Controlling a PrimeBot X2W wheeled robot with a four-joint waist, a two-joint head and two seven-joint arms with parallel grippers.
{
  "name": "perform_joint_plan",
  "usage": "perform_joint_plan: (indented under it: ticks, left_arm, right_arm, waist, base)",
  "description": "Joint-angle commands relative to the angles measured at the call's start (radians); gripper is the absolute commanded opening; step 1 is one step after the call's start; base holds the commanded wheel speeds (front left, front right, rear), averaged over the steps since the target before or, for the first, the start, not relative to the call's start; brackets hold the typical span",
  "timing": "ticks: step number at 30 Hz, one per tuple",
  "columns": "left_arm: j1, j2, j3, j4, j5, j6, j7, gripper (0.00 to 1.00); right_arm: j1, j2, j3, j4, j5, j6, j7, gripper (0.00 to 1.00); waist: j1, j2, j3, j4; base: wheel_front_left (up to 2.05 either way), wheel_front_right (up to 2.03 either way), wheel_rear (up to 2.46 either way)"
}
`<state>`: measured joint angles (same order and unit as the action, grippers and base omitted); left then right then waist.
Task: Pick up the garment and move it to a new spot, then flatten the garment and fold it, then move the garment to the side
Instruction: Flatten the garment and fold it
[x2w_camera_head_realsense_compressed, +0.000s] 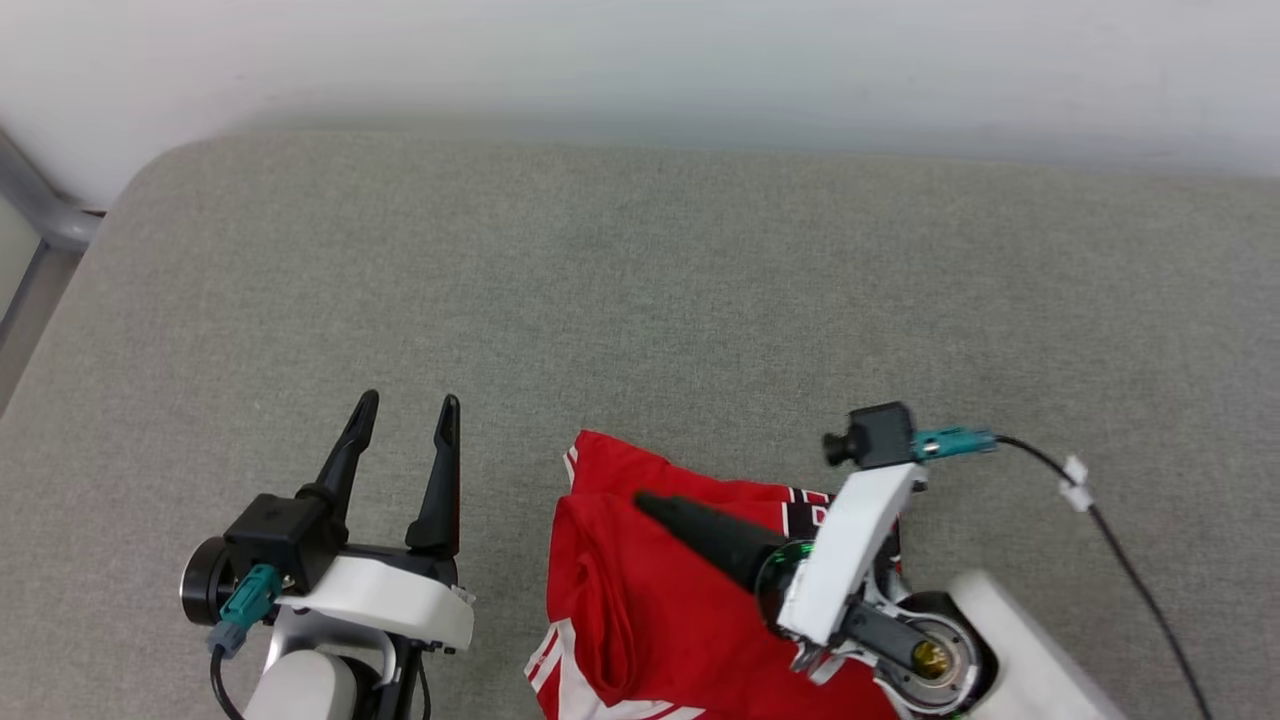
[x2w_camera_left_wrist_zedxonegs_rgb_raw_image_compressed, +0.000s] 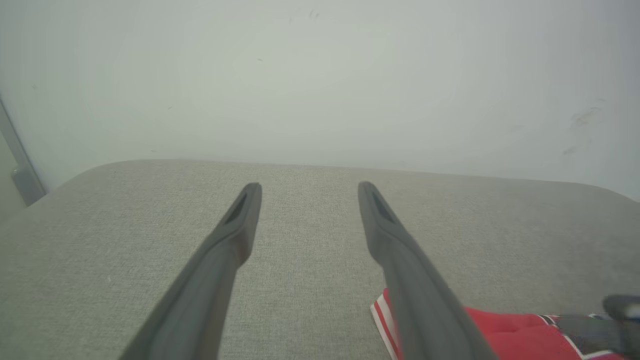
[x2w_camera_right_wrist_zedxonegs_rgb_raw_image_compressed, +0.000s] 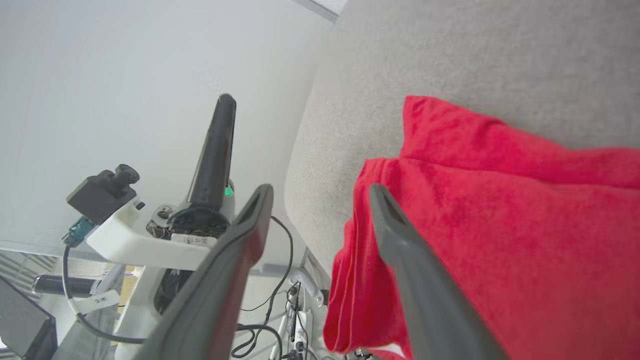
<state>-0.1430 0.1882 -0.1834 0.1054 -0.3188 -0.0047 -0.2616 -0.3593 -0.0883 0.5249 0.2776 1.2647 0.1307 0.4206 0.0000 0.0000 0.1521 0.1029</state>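
Currently the garment (x2w_camera_head_realsense_compressed: 630, 610) lies folded at the near edge of the grey cushioned surface (x2w_camera_head_realsense_compressed: 640, 280), red body up, with striped trim showing at its left edges. Right gripper (x2w_camera_right_wrist_zedxonegs_rgb_raw_image_compressed: 320, 192) sits low over it with fingers spread, one finger across the red fabric, nothing pinched. Left gripper (x2w_camera_head_realsense_compressed: 410, 405) hovers beside the garment's left, fingers spread, empty.
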Motion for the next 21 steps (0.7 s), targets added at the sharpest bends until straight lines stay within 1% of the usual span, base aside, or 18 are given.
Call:
perform_joint_plan:
  ticks: [1,3,4,6,11,17,21]
  left_arm:
    - [0.013,-0.001,0.005,0.004,0.008,-0.003,-0.004,1.00]
    - [0.020,-0.003,0.008,0.004,0.010,-0.002,-0.004,1.00]
    - [0.020,-0.003,0.008,0.004,0.010,-0.002,-0.004,1.00]
    - [0.031,-0.004,0.011,0.004,0.016,0.000,-0.004,1.00]
    - [0.058,-0.007,0.023,0.002,0.012,0.005,-0.003,1.00]
    - [0.081,-0.004,0.044,-0.008,0.021,0.019,-0.003,1.00]
    - [0.092,0.002,0.047,-0.015,0.039,0.030,-0.003,1.00]
  right_arm:
    - [-0.001,-0.025,-0.009,-0.015,-0.035,0.000,-0.036,1.00]
    - [0.008,-0.063,-0.029,-0.025,-0.115,0.000,-0.103,1.00]
    - [0.008,-0.063,-0.029,-0.025,-0.115,0.000,-0.103,1.00]
    - [0.026,-0.092,-0.060,-0.023,-0.201,0.000,-0.169,1.00]
    - [0.080,-0.150,-0.200,-0.030,-0.420,0.000,-0.278,1.00]
    - [0.177,-0.121,-0.392,-0.081,-0.666,0.000,-0.326,1.00]
    - [0.245,-0.075,-0.495,-0.157,-0.815,0.000,-0.349,1.00]
  waist:
    - [0.0000,0.0000,-0.015,-0.008]
    - [0.0000,0.0000,-0.027,-0.014]
    - [0.0000,0.0000,-0.027,-0.014]
    - [0.0000,0.0000,-0.041,-0.021]
    - [0.0000,0.0000,-0.068,-0.047]
    - [0.0000,0.0000,-0.098,-0.080]
    - [0.0000,0.0000,-0.115,-0.092]
  base:
    - [0.00,0.00,0.00]
    - [0.00,0.00,0.00]
    - [0.00,0.00,0.00]
    - [0.00,0.00,0.00]
    - [0.00,0.00,0.00]
    - [0.00,0.00,0.00]
    - [0.00,0.00,0.00]
